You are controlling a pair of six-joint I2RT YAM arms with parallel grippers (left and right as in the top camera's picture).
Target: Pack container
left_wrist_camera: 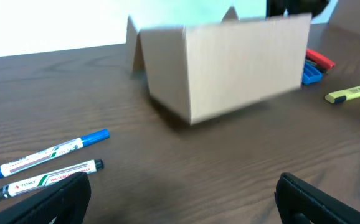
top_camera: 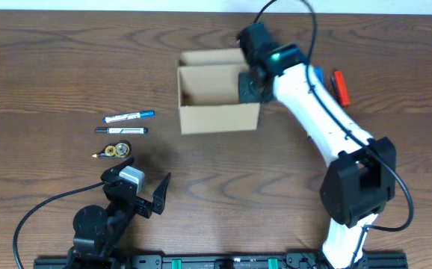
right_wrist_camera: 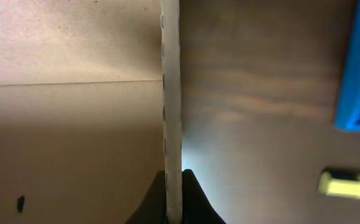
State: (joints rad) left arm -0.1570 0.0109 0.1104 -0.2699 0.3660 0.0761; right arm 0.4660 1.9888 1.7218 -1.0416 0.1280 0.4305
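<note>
On the wood-grain table [top_camera: 51, 60], right pincer [right_wrist_camera: 173, 178] grips the container [top_camera: 220, 118] wall; left pincer [top_camera: 144, 181] gapes.

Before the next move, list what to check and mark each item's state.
1. Container upright, lid open: ok.
2. Right pincer shut on the container's wall: ok.
3. Left pincer open and empty: ok.
4. Blue-capped marker and black-capped marker lying free, left of the container: ok.
5. Container interior clear: cannot tell, the right pincer hides part.
</note>
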